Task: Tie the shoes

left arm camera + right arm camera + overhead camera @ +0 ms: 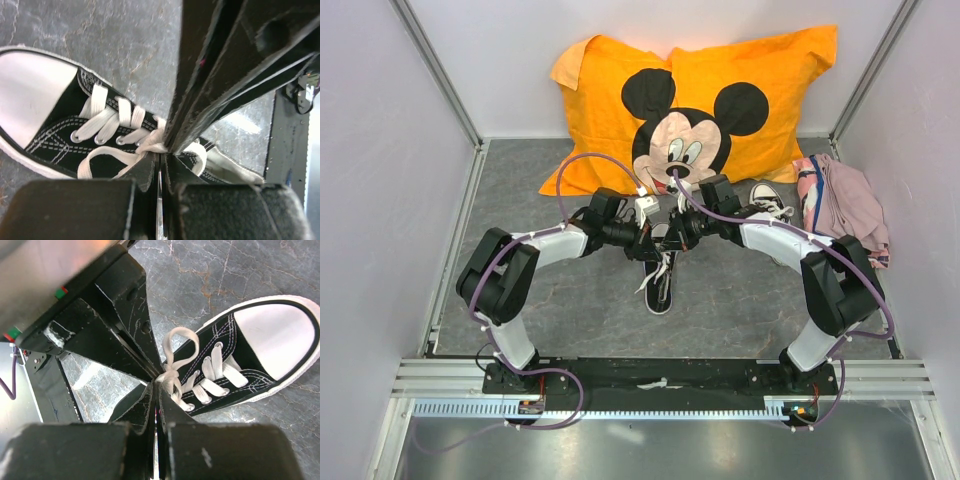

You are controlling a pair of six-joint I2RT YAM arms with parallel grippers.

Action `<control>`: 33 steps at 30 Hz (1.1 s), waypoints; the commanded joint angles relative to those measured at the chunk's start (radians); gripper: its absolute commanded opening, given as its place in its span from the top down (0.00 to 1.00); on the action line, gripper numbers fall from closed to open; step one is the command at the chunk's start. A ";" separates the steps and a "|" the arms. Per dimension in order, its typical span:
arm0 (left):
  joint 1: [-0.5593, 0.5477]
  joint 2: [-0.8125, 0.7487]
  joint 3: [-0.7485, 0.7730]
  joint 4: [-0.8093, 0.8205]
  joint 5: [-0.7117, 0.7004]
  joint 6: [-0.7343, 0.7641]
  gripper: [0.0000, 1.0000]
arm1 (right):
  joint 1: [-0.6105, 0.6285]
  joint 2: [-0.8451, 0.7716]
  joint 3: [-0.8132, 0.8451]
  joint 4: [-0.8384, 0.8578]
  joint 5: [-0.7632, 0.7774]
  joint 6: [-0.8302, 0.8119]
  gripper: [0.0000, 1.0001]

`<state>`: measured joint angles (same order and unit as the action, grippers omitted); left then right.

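Note:
One black shoe (659,288) with a white toe cap lies mid-table, toe toward the back wall. Both grippers meet above its tongue. My left gripper (161,156) is shut, its tips pressed into the bunched white lace (150,145) at the knot. My right gripper (156,387) is shut too, tip against the same knot (168,376). A lace loop (176,337) stands up beside it; another loop (102,156) lies across the tongue. In the top view the left gripper (654,240) and right gripper (673,240) touch tip to tip. The second shoe (771,197) sits at the right.
An orange Mickey Mouse pillow (620,80) leans against the back wall. A pink cloth (845,205) lies at the right beside the second shoe. Aluminium frame rails (460,250) border the grey stone-patterned mat (720,310).

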<state>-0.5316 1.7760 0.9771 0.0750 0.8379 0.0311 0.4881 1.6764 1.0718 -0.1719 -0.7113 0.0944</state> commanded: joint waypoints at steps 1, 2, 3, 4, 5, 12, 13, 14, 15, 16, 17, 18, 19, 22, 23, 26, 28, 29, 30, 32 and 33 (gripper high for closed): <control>0.001 -0.004 0.051 0.022 0.062 -0.048 0.98 | 0.001 -0.018 0.004 0.038 -0.025 0.005 1.00; 0.001 -0.006 0.051 0.023 0.066 -0.043 0.99 | 0.003 -0.017 0.008 0.038 -0.022 0.005 1.00; 0.001 -0.012 0.048 0.028 0.069 -0.039 0.99 | 0.003 -0.017 0.010 0.037 -0.017 0.005 1.00; 0.001 -0.016 0.038 0.034 0.072 -0.036 0.98 | 0.003 -0.014 0.011 0.037 -0.014 0.007 1.00; 0.001 -0.021 0.032 0.043 0.073 -0.033 0.98 | 0.003 -0.012 0.014 0.034 -0.014 0.005 1.00; 0.001 -0.021 0.005 0.118 0.040 -0.042 0.98 | 0.001 -0.021 0.019 0.020 -0.025 0.008 1.00; 0.001 -0.015 0.011 0.115 0.043 -0.043 0.98 | 0.001 -0.026 0.019 0.018 -0.027 0.008 0.99; 0.001 -0.013 0.009 0.121 0.043 -0.045 0.98 | 0.001 -0.026 0.019 0.017 -0.034 0.007 0.98; -0.001 -0.013 0.008 0.129 0.043 -0.045 0.98 | 0.001 -0.026 0.019 0.009 -0.037 0.005 0.93; -0.002 -0.013 0.000 0.146 0.044 -0.042 0.98 | 0.001 -0.021 0.020 0.003 -0.040 -0.002 0.92; -0.001 -0.012 -0.002 0.150 0.044 -0.040 0.98 | 0.001 -0.018 0.023 -0.003 -0.043 -0.005 0.90; -0.001 -0.012 -0.003 0.152 0.046 -0.033 0.98 | 0.001 -0.023 0.024 -0.011 -0.042 -0.007 0.84; -0.001 -0.012 -0.005 0.154 0.044 -0.033 0.99 | 0.000 -0.023 0.024 -0.012 -0.042 -0.008 0.81; -0.001 -0.012 -0.011 0.163 0.044 -0.033 0.98 | -0.006 -0.023 0.031 -0.024 -0.048 -0.010 0.75; -0.001 -0.012 -0.011 0.167 0.046 -0.033 0.98 | -0.008 -0.021 0.036 -0.028 -0.050 -0.012 0.74; -0.001 -0.006 0.003 0.160 0.046 -0.033 0.99 | -0.019 -0.023 0.039 -0.044 -0.057 -0.025 0.74; -0.001 -0.003 0.018 0.144 0.059 -0.033 0.98 | -0.019 -0.024 0.040 -0.047 -0.066 -0.031 0.79; -0.001 -0.001 0.023 0.137 0.063 -0.033 0.98 | -0.020 -0.024 0.040 -0.046 -0.068 -0.030 0.80; -0.001 0.000 0.029 0.114 0.064 -0.033 0.99 | -0.019 -0.023 0.040 -0.043 -0.070 -0.027 0.85; -0.001 0.008 0.052 0.088 0.078 -0.033 0.98 | -0.020 -0.017 0.043 -0.043 -0.068 -0.027 0.89; -0.001 0.008 0.055 0.079 0.081 -0.033 0.98 | -0.020 -0.017 0.043 -0.041 -0.063 -0.030 0.91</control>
<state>-0.5297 1.7763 0.9691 0.1390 0.8684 0.0147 0.4679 1.6764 1.0744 -0.2108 -0.7437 0.0814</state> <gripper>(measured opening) 0.025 0.125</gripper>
